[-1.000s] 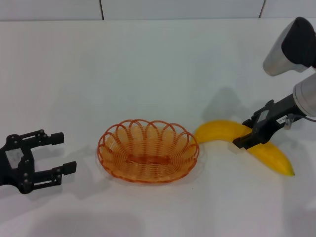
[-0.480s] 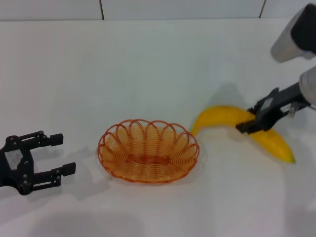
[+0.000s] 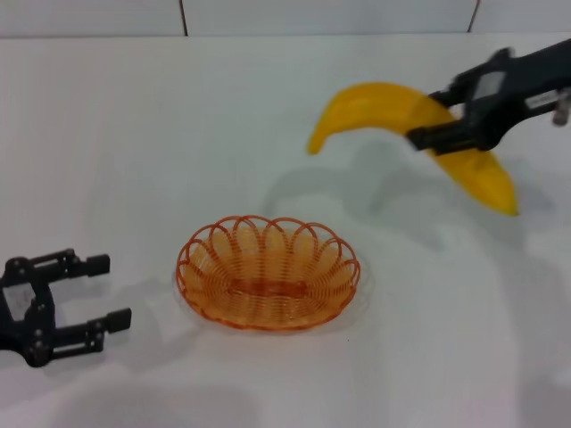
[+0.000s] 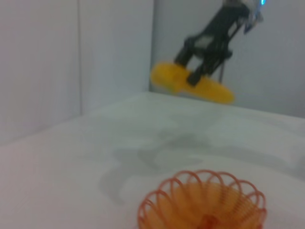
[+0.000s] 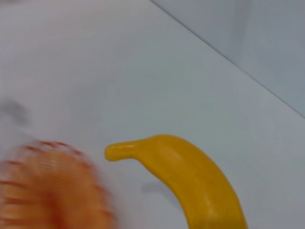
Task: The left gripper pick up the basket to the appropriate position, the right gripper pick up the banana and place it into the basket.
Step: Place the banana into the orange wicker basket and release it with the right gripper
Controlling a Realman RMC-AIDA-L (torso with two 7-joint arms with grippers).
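One banana high over the table, clenched mid-length by the right tool; it could swing or overhang the shorter basket. Left tool idles released beside it.

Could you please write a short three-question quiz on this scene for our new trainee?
1. True or false: the banana lies on the table.
2. What is the left gripper holding?
A. the basket
B. the banana
C. nothing
3. Fill in: the basket holds ____.

Key
1. False: the right gripper holds it in the air, clear of the table.
2. C: it is open, beside the basket and apart from it.
3. Nothing.
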